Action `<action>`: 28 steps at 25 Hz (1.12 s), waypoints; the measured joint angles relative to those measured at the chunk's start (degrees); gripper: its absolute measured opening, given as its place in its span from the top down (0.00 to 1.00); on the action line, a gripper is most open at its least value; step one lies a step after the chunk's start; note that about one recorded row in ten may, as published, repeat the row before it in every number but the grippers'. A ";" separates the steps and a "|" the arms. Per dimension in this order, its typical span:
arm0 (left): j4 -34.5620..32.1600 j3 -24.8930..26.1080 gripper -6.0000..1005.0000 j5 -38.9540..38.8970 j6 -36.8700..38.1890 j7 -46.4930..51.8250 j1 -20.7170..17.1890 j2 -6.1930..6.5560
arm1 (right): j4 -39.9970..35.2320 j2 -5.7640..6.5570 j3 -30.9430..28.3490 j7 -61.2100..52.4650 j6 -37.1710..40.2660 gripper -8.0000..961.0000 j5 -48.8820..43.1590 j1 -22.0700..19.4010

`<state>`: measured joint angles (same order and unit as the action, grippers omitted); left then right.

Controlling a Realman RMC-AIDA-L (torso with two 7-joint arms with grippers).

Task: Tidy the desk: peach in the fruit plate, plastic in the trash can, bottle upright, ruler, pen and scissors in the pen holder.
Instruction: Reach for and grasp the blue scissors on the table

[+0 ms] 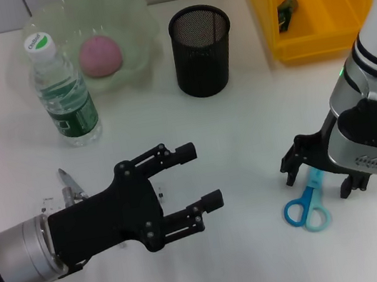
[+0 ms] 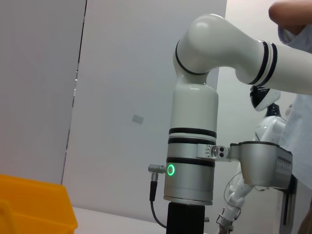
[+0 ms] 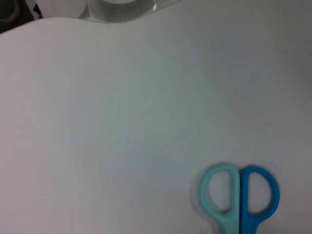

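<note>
Scissors (image 1: 306,209) flat at lower right of the head frame, handles toward the bottom edge; right gripper (image 1: 322,175) directly over the blades, jaws open. Best lowered straight, pinching blades near the pivot, then carried to the pen holder (image 1: 202,49) at upper centre. Left gripper (image 1: 205,176) wide open, empty, at lower left.

White desk (image 1: 244,124) beneath; a person's arm (image 2: 292,14) behind.

The scissors (image 1: 307,206) are half hidden: the right gripper (image 1: 322,171) sits over the blades, only the blue handles and part of the light-blue blade cover show. The pen (image 1: 70,185) and ruler (image 1: 49,205) mostly disappear under the left gripper (image 1: 198,175). There's a dark scrap in the yellow bin (image 1: 319,25), too small to tell what it is. The bin's top is cut off.
</note>
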<state>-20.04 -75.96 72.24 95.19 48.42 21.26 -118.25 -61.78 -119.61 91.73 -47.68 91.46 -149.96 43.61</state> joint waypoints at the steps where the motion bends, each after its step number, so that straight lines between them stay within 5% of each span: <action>1: 0.00 0.02 0.25 0.00 0.00 0.00 0.00 0.02 | 0.15 0.00 0.19 -0.05 -0.01 0.18 -0.17 0.08; 28: -0.18 1.26 0.25 0.26 -0.15 -0.35 -0.09 0.05 | 2.30 0.00 1.61 -0.44 -1.86 0.25 -0.41 1.49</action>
<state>-20.22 -74.70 72.50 95.03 48.08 21.18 -118.21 -59.47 -119.61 93.35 -48.11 89.60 -150.37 45.10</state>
